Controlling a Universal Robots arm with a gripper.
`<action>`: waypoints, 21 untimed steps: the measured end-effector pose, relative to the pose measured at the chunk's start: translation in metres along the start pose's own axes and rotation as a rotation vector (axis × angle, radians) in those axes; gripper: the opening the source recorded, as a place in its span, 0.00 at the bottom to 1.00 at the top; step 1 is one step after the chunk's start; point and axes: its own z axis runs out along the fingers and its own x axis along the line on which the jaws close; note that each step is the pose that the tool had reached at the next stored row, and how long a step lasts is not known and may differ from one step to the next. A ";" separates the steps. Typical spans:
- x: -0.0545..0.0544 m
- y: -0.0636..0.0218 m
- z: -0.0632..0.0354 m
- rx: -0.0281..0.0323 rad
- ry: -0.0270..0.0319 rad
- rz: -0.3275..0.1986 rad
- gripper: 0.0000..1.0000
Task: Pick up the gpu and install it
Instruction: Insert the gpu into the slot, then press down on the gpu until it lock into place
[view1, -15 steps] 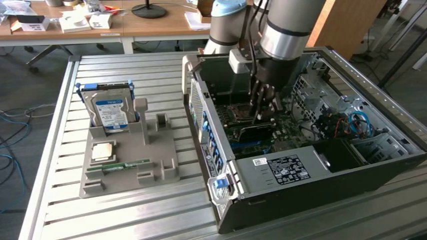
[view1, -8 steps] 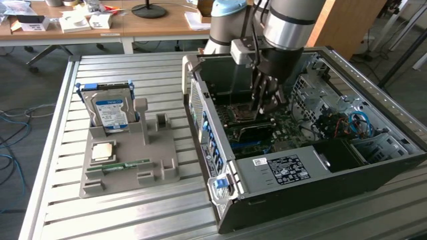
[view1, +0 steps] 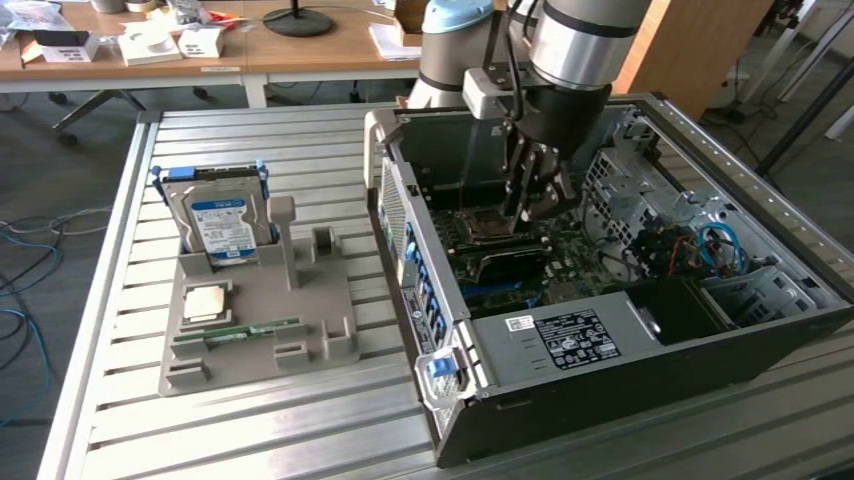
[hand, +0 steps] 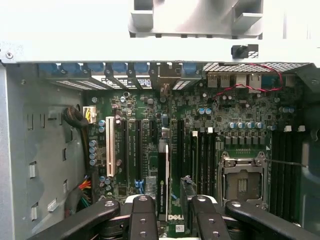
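While the hand (hand: 169, 212) reaches down inside the open computer case (view1: 561, 390), its fingers are open and the gpu (hand: 163, 182) stands edge-on in its slot on the motherboard. Pickup is done; seating looks finished, though contact is hard to judge.

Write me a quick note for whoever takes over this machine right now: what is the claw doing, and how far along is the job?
Gripper: down inside the open computer case, open, clear of the gpu.
The gpu: standing edge-on in its slot, lined up with the expansion slots on the motherboard.
Done: the card is picked up and brought into the case. On the grey parts tray the hard drive and memory stick sit untouched.
Left: I cannot tell whether the card is pressed home in its slot. The gripper has let go.
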 end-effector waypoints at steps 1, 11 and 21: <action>0.000 0.0000 0.0000 0.0000 0.0001 0.000 0.33; 0.000 0.0000 -0.0031 0.0000 0.0002 0.000 0.33; 0.000 0.0000 -0.0031 0.0000 0.0001 0.000 0.33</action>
